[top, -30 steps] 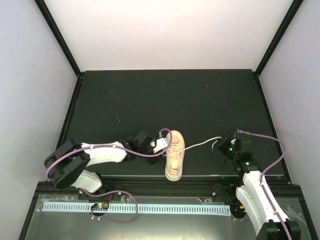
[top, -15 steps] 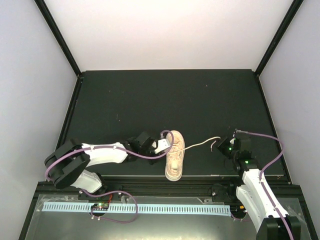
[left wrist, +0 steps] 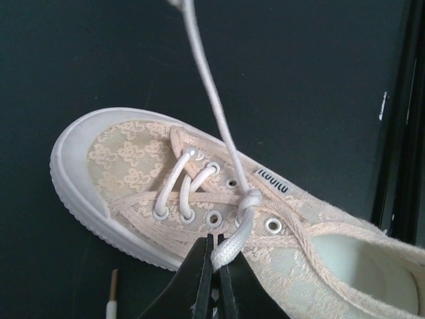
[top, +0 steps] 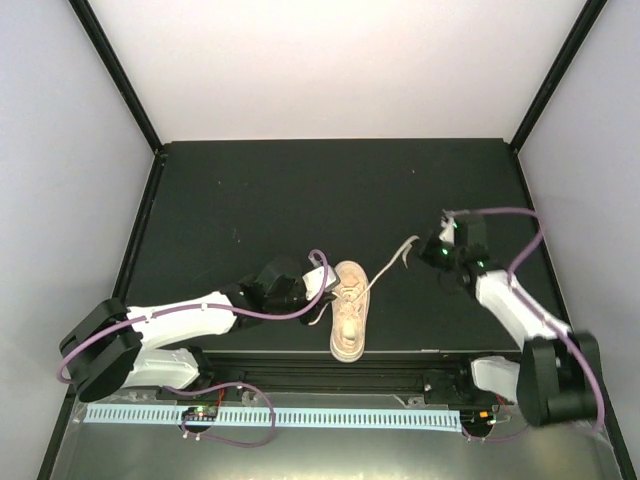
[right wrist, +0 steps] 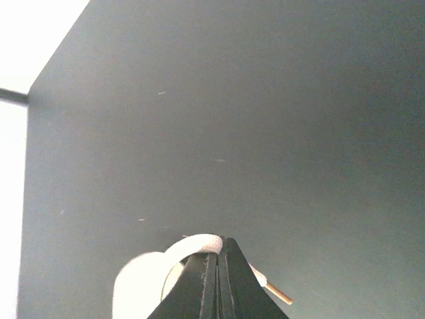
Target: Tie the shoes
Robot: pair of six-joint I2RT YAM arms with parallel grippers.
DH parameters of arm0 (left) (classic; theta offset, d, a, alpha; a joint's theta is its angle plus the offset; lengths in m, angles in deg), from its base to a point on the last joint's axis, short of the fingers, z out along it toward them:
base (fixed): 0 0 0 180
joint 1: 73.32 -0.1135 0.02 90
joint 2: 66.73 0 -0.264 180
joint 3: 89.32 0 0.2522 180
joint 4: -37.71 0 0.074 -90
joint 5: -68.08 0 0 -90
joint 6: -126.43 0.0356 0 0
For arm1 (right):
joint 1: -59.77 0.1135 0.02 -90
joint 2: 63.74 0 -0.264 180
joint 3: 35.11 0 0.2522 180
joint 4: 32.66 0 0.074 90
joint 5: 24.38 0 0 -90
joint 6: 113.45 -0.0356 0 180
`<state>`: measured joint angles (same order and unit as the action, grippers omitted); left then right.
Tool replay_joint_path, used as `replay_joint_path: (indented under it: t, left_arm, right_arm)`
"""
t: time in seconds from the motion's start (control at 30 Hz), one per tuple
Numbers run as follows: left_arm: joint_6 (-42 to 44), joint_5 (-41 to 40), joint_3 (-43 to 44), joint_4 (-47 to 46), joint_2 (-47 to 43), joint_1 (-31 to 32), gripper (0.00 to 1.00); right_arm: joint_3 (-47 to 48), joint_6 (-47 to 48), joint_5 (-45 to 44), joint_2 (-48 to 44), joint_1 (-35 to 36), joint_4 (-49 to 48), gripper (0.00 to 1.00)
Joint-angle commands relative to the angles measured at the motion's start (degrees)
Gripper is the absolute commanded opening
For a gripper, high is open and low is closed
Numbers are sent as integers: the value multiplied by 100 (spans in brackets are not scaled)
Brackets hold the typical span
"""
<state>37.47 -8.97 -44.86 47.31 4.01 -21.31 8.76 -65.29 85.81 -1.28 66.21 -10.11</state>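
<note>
Right pincer [right wrist: 219,256] has swung farther out, shut on the lace [left wrist: 216,113], tautening it; left pincer [left wrist: 214,258] pinches the other strand [left wrist: 232,242]. Sneaker [left wrist: 133,159] light, laces limp: grip mid-strand

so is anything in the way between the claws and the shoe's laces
Nothing visible. The left claw is shut on the lace right at the sneaker, and the right claw is shut on the other lace end. No object lies across the strand between them.
</note>
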Motion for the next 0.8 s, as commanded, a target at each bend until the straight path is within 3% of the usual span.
replay_joint_path:
  t: [0.0,0.17,0.2,0.3,0.37,0.6,0.77]
  left_arm:
    - [-358,186,59,-448,51,108,2]
    - [-590,122,38,-695,42,190,2]
    - [-628,114,29,-730,38,203,2]
    - [-746,172,1,-824,61,221,2]
    - [-815,250,-2,-895,92,230,2]
    - [-963,352,46,-920,309,240,1]
    - [-1030,411,83,-972,461,240,1]
  right_arm:
    - [1337,500,703,1438,853,-380,2]
    - [2770,372,1732,2570,2305,-443,5]
    - [2800,258,1895,2568,2434,-625,13]
    - [2567,162,1723,2331,2423,-633,51]
    - [2383,457,1394,2116,2287,-239,67]
    - [705,1137,1635,1090,1606,-640,68]
    - [-341,1558,3242,370,1651,-1621,66]
